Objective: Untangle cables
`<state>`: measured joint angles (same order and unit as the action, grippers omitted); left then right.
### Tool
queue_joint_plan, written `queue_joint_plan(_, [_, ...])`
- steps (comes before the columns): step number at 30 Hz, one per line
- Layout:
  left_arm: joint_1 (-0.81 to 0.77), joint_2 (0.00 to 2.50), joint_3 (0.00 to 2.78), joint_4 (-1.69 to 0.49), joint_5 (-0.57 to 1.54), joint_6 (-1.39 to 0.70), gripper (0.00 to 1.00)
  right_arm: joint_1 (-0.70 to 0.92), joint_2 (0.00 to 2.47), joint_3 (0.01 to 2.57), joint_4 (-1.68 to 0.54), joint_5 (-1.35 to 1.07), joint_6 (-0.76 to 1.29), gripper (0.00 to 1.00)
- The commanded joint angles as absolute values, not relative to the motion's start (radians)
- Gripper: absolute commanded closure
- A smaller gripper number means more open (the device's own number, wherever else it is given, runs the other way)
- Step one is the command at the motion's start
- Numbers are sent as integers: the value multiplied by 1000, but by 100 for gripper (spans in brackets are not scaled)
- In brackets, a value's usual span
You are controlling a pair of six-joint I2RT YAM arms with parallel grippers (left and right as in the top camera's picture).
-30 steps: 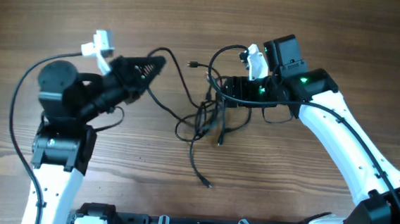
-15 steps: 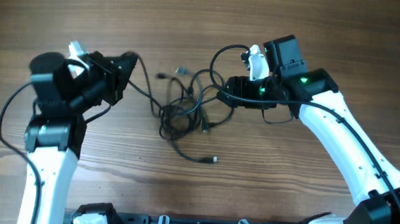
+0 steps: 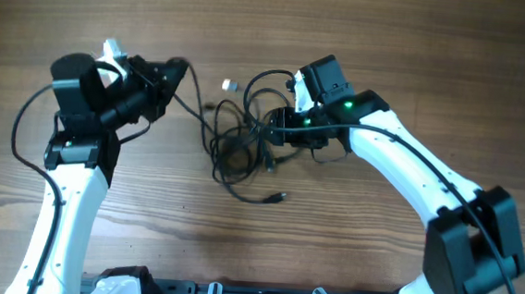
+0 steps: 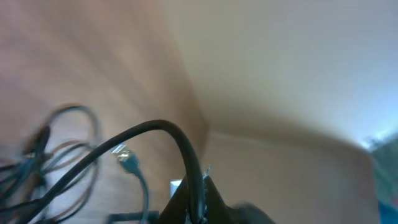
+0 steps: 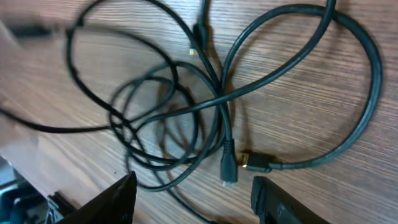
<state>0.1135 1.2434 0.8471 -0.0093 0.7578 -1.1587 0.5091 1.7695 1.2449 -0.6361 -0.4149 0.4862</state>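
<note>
- From overhead, the left gripper (image 3: 173,72) is pinched shut on one strand of the cables (image 3: 237,138), partway along. Two lengths of it run from the gripper's tip down and to the right into the main tangle.
- The tangle lies in loose loops on the wooden table (image 3: 391,26), about midway between the two arms. A light-tipped plug (image 3: 230,85) sits at its upper edge, and a tail with a small plug end (image 3: 277,197) trails off below.
- The right gripper (image 3: 275,129) points at the right side of the tangle, right up against the loops. From this height I can't make out whether it touches them.
- The left wrist view is badly blurred. A thick black cord (image 4: 146,130) arches up and away from between the closed tips of the left gripper (image 4: 200,198). It looks clamped there, though the smear leaves the contact itself unclear. More loops (image 4: 62,155) lie on the wood to the left.
- In the right wrist view, the right gripper (image 5: 194,190) has its jaws partly apart, and the two dark fingers (image 5: 115,202) have hold of nothing.
- The cables (image 5: 217,99) lie spread on the table ahead of the jaws in overlapping loops. A gold-tipped plug (image 5: 254,162) lies just ahead of the right-hand finger, and one thin strand curves through the gap between the fingers.
</note>
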Motion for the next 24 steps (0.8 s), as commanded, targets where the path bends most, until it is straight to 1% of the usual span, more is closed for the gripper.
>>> queue_joint_plan(1, [116, 1192, 851, 35, 922, -1221, 96, 511, 1856, 1254, -569, -396, 612, 38])
queue_joint_plan(4, [116, 1184, 851, 34, 957, -1228, 96, 511, 1912, 1254, -488, -427, 664, 39])
queue_joint_plan(10, [116, 1184, 851, 34, 957, -1227, 96, 511, 1974, 1254, -475, -426, 768, 39])
queue_joint_plan(15, [116, 1184, 851, 22, 957, -1227, 96, 513, 2023, 1254, -410, -426, 841, 40])
queue_joint_plan(16, [116, 1184, 851, 19, 957, -1227, 96, 513, 2027, 1254, -383, -416, 835, 46])
queue_joint_plan(18, [117, 1184, 851, 19, 957, -1227, 96, 513, 2027, 1255, -364, -384, 799, 63])
queue_joint_plan(19, [117, 1184, 851, 19, 957, -1221, 96, 509, 2027, 1255, -359, -381, 769, 72])
queue_joint_plan(20, [117, 1184, 851, 19, 949, -1203, 96, 499, 2027, 1255, -360, -381, 731, 86])
queue_joint_plan(21, [126, 1184, 851, 19, 949, -1185, 96, 482, 2022, 1257, -376, -381, 716, 95])
queue_joint_plan(24, [175, 1184, 851, 19, 940, -1156, 96, 422, 1968, 1259, -432, -408, 636, 96])
